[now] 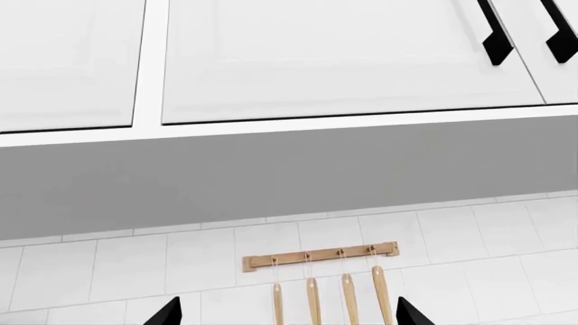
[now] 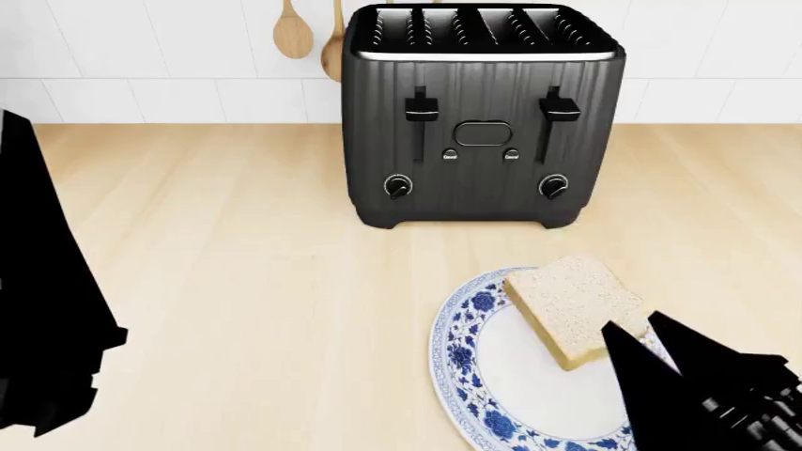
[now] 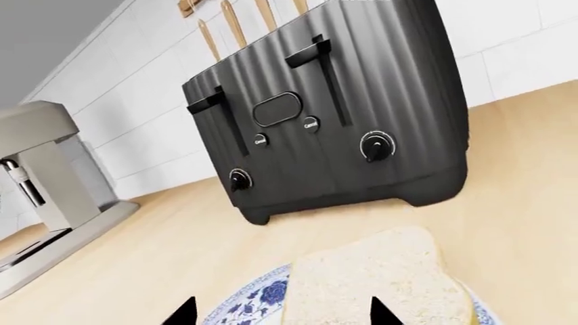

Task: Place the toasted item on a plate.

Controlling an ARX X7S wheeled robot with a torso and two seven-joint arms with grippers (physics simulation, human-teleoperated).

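the toasted item lies on the plate, toward its far right part, just in front of the black toaster. it looks light, soft and crumbly, so a hard squeeze would likely dent it; the firmer golden crust edges seem the best place to grip, across the slice's thickness. the plate sits on the wooden tabletop; glazed and rigid, it would probably slide if nudged.

the right claw hangs just at the near edge of the slice with its tips spread apart on either side, gripping nothing as far as i can see. only the tips show, so whether they touch the bread is unclear. the left claw points up at the wall, tips wide apart and empty. the plate's near rim is cut off and partly hidden behind the right arm.
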